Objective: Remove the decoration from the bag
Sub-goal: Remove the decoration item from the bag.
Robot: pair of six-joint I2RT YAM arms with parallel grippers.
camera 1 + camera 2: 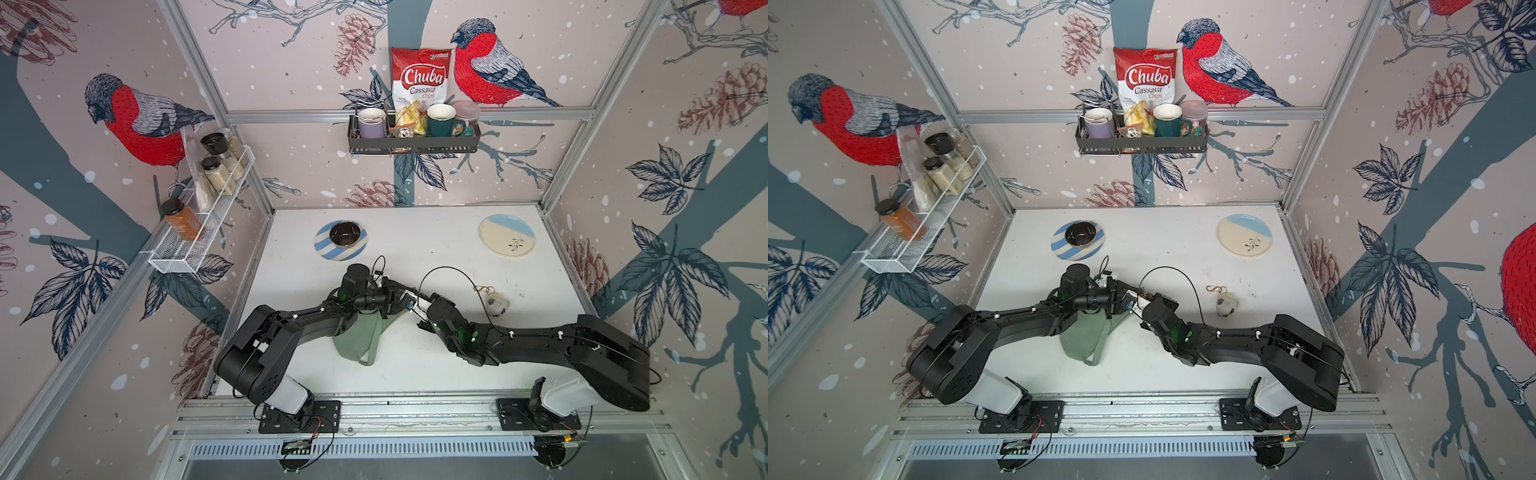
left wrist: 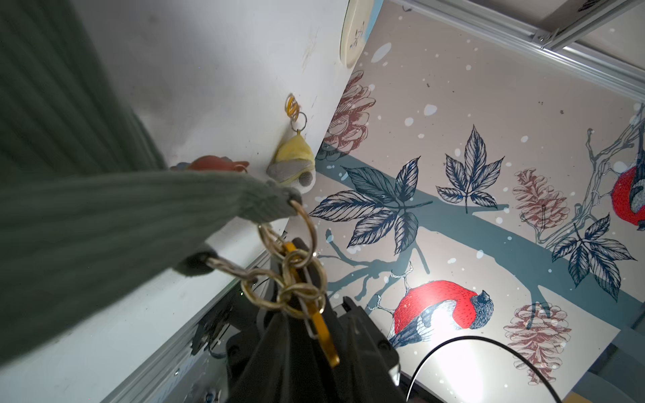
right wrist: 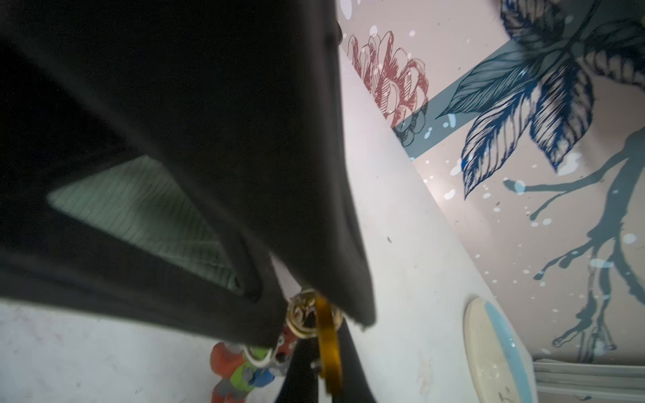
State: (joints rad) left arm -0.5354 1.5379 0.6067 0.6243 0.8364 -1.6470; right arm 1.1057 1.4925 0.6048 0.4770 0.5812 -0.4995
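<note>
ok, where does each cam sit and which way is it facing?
Top views: overhead, looking down and forward over the table; left arm, right arm, bag show.
Left wrist: on left arm, faces the right wall past the bag's corner; right arm's jaws show, on the clasp.
Right wrist: on right arm, looks along its jaws, shut on the clasp; black housing blocks much.
Shared: both wrist views catch clasp, orange charm, cream plate.

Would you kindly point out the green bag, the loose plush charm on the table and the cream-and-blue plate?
green bag [image 1: 353,340], in a top view, on the fabric body
plush charm [image 1: 498,302], in a top view, on its pale body
cream-and-blue plate [image 1: 498,239], in a top view, on the cream half
</note>
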